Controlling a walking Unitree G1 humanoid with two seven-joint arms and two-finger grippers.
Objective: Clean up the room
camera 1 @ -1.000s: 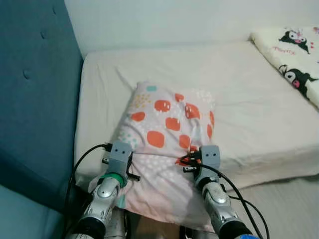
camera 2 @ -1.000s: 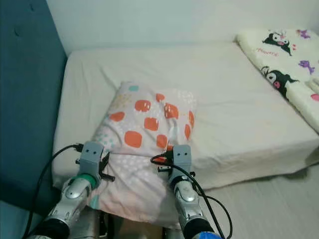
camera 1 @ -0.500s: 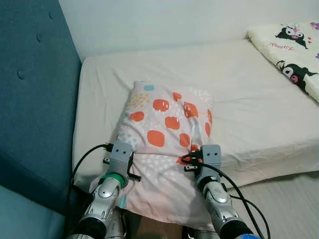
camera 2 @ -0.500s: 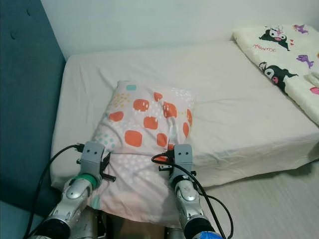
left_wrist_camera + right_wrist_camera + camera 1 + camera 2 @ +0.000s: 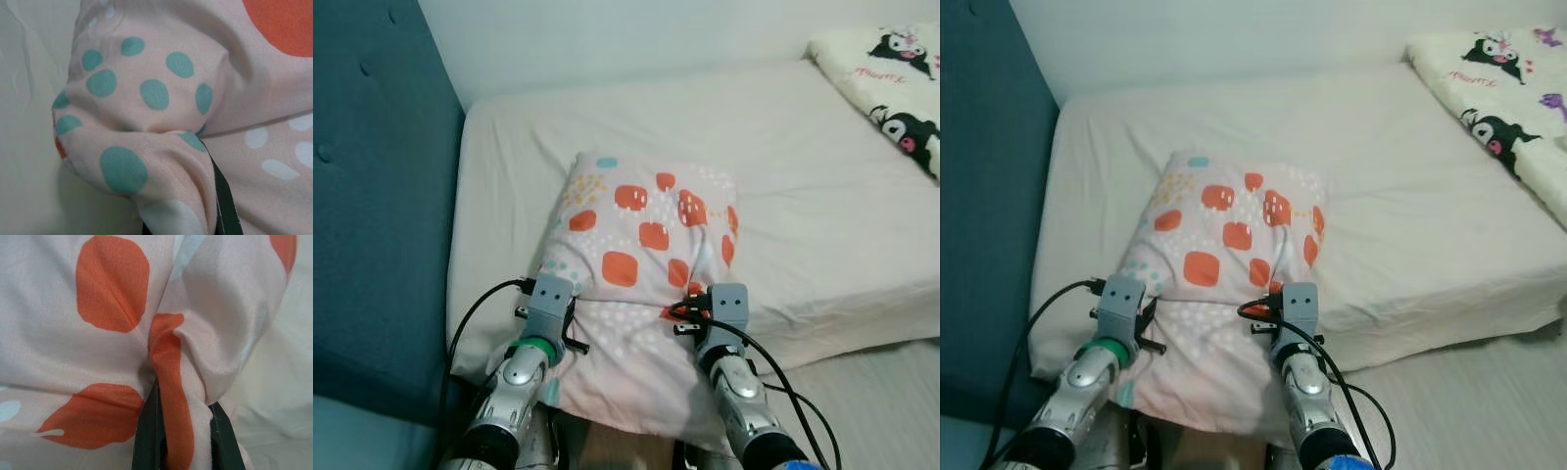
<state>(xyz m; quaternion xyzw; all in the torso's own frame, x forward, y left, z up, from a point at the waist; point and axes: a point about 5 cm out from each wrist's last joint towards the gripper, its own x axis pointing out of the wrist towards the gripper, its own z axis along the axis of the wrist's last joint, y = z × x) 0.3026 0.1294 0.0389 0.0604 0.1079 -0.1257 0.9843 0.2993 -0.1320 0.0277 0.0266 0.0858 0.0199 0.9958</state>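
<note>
While both arms reach forward | left gripper (image 5: 215,196), right gripper (image 5: 181,431) pinch pillow (image 5: 641,255) | bed (image 5: 803,166)

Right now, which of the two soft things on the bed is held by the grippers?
The orange-spotted pillow, pinched by left gripper and right gripper; the cartoon blanket lies untouched.

Both silver arms reach forward, left end effector (image 5: 551,297) and right end effector (image 5: 727,304) each pinched on fabric.
</note>
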